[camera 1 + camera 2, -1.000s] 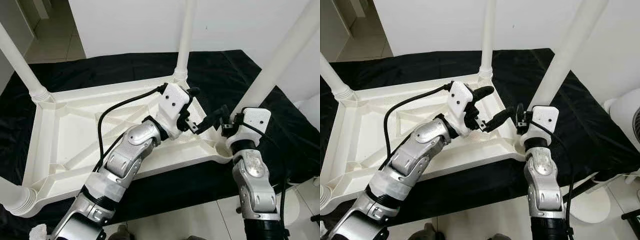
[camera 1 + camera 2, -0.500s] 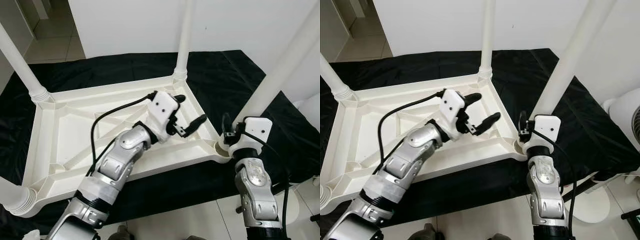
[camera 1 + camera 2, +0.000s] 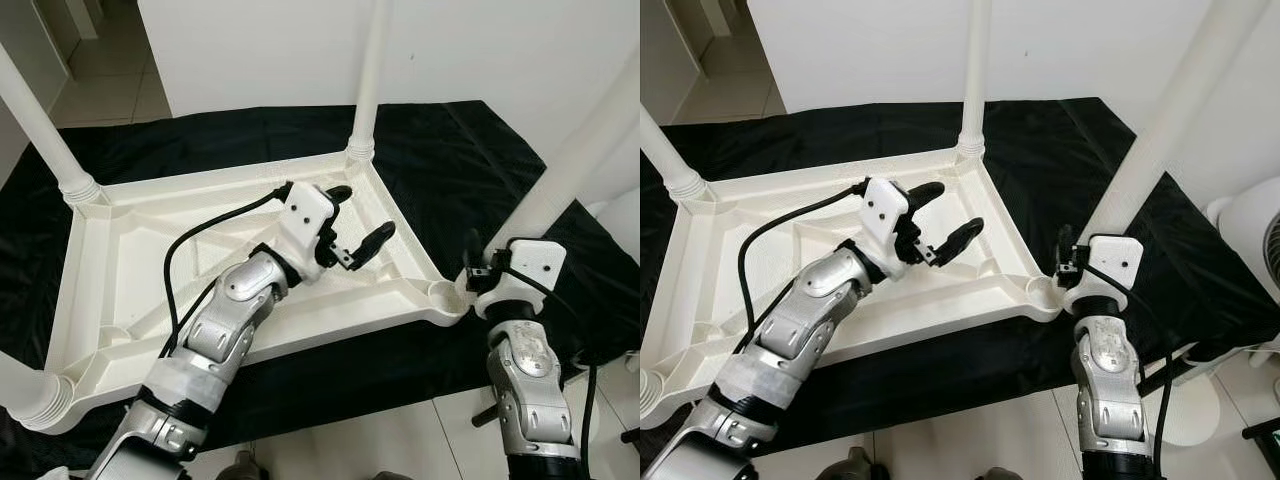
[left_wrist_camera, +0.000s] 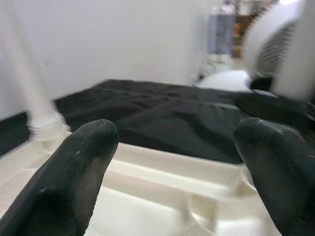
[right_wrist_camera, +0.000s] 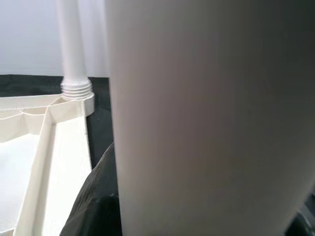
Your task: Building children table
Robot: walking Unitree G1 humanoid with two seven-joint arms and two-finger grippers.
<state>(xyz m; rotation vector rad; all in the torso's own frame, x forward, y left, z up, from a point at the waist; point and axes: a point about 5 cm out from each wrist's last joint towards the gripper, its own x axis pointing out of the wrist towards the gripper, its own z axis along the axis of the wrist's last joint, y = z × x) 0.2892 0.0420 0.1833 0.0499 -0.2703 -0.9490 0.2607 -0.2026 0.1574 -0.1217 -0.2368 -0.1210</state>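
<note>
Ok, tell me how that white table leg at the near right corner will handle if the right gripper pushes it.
The leg is a long, smooth tube, so it probably stays stiff but slippery under the right gripper. It leans, base beside the corner socket rather than in it, so a push may tip it. Loose on the floor, it would likely roll.

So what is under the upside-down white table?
A black cloth lies under the white table and spreads beyond its edges. Whatever is beneath the cloth is covered.
</note>
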